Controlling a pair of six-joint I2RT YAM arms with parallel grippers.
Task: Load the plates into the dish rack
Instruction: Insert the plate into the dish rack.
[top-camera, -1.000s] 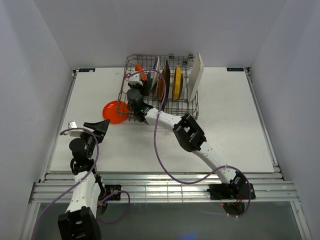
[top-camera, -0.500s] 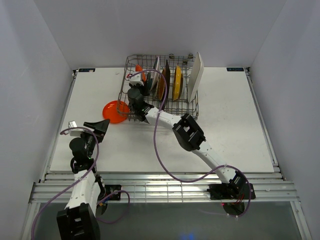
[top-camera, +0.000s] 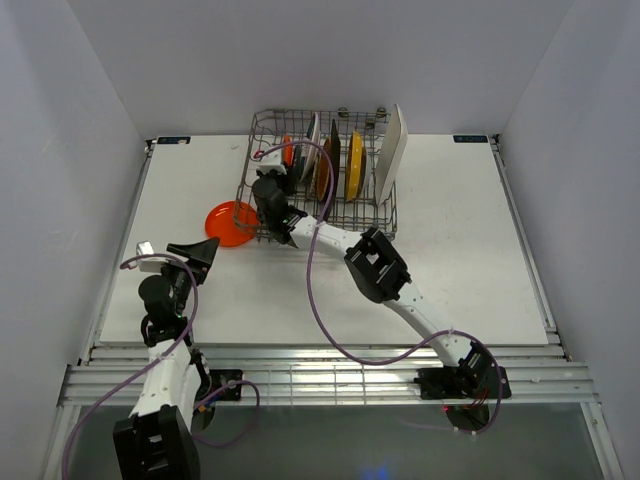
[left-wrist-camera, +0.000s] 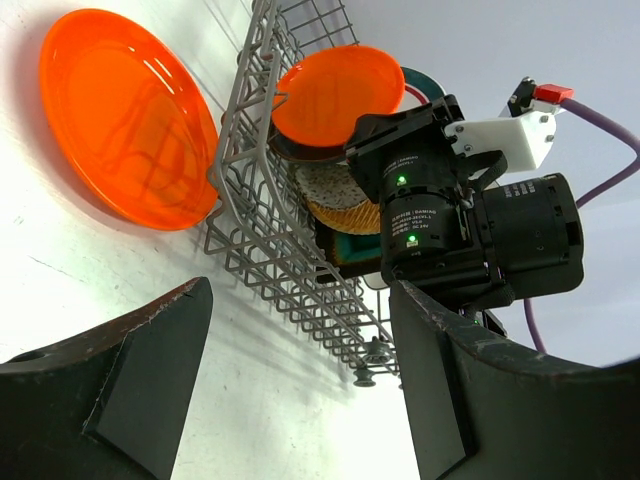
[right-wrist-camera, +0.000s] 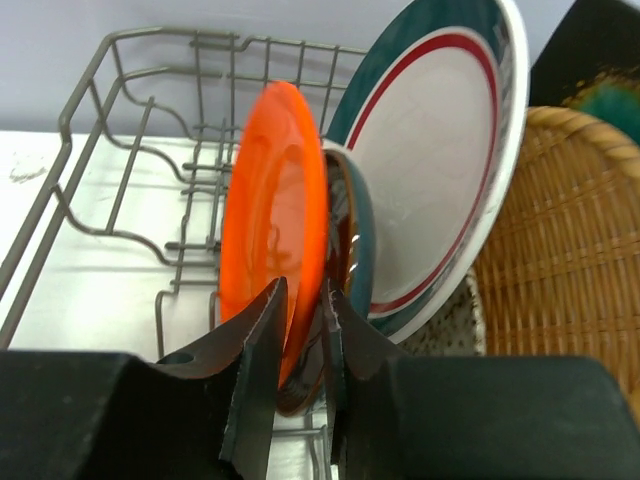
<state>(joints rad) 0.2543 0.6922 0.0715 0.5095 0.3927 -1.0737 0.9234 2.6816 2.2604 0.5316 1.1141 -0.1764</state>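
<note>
Dish rack (top-camera: 345, 212): grey wire basket at the far middle of the counter (top-camera: 460, 230), long side running across the top view
Right arm (top-camera: 378, 265): stretched from its base at the near right, diagonally over the counter, to the rack's left end
Right gripper (right-wrist-camera: 303, 300): inside the left end of the rack, jaws only narrowly apart, one finger on each side of the lower rim of the racked orange plate (right-wrist-camera: 275, 200); pressing on the rim or just clear of it, cannot tell
Racked orange plate: upright on edge among the tines, leftmost dish in the row
Dull teal plate (right-wrist-camera: 358, 225): directly behind the orange one, close against it
Teal-rimmed plate (right-wrist-camera: 430, 150): white centre with a thin red ring, tilted, next in the row
Speckled plate (left-wrist-camera: 325, 185), woven wood-tone plate (right-wrist-camera: 560, 260): on edge further right, partly hidden by the dishes in front
Dark plate (top-camera: 334, 160), yellow plate (top-camera: 354, 165): upright near the middle of the rack, side by side
White rectangular plate (top-camera: 391, 155): on edge at the right end, top rising above the rack's rim
Loose orange plate (top-camera: 228, 222): flat on the counter, just outside the rack's near left corner; touching the wire wall or just short of it, cannot tell
Left gripper (left-wrist-camera: 302, 295): raised above the near left part of the counter, jaws wide apart, pointed toward the loose orange plate and the rack, apart from both
</note>
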